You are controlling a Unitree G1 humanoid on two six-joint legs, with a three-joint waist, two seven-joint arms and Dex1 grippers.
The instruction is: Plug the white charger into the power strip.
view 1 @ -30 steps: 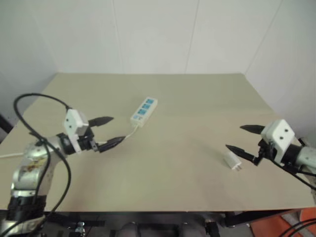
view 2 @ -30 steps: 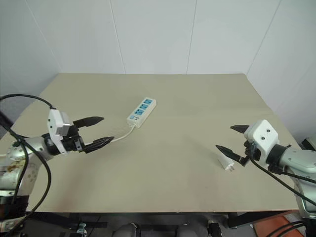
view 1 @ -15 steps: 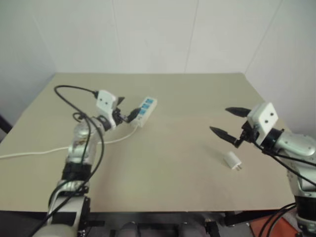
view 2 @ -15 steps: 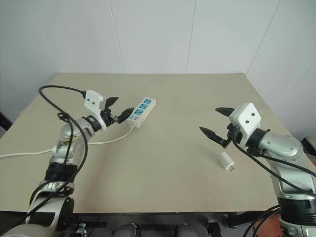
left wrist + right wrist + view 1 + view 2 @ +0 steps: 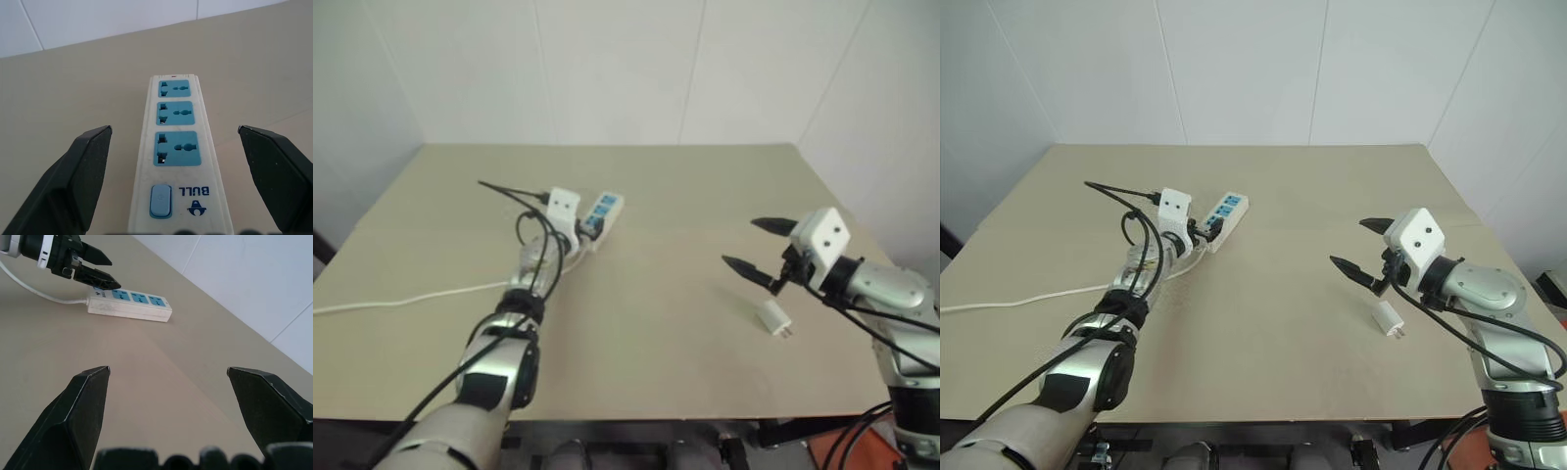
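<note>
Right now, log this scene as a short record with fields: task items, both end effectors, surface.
power strip: flat on the table, three blue sockets facing up, empty
white charger: lying loose on the table, far from the strip
left end effector: open, fingers either side of the strip's switch end, not gripping
right end effector: open, above the table near the charger, holding nothing
table: beige top
cord: white, trailing off the strip

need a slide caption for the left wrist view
Left gripper open, its fingers straddling the switch end of the power strip on the beige table.
</note>
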